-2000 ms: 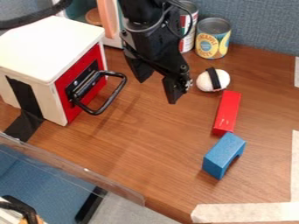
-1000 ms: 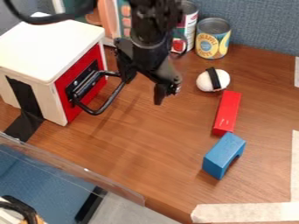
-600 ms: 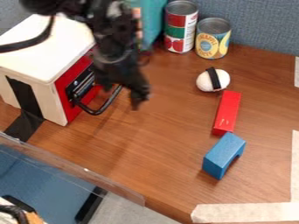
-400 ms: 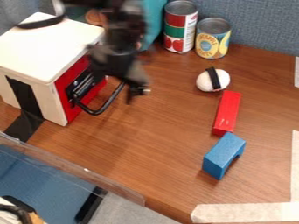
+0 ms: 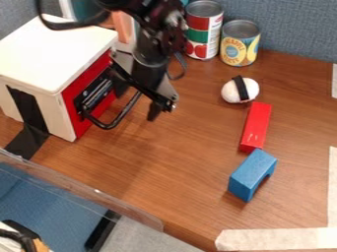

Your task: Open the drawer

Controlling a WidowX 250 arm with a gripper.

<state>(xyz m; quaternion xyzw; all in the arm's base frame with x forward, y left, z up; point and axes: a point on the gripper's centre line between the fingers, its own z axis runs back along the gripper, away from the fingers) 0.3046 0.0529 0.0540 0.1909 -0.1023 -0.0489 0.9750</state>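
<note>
My gripper hangs at the upper left of the work area, over the far end of the drawer's black handle. Its fingers are spread, one close to the red front and the other out over the table on the handle's right. Whether they touch the handle I cannot tell. The drawer's red front sits flush in the white box, so the drawer is closed. Part of the front and the handle's far end are hidden behind the gripper.
Two cans, one red and green, one yellow, stand at the back. A white egg-shaped toy, a red block and a blue arch block lie to the right. A clear rail edges the table.
From its place right of the handle, my gripper has moved left to the handle's far end. The box, drawer and handle have not moved.
</note>
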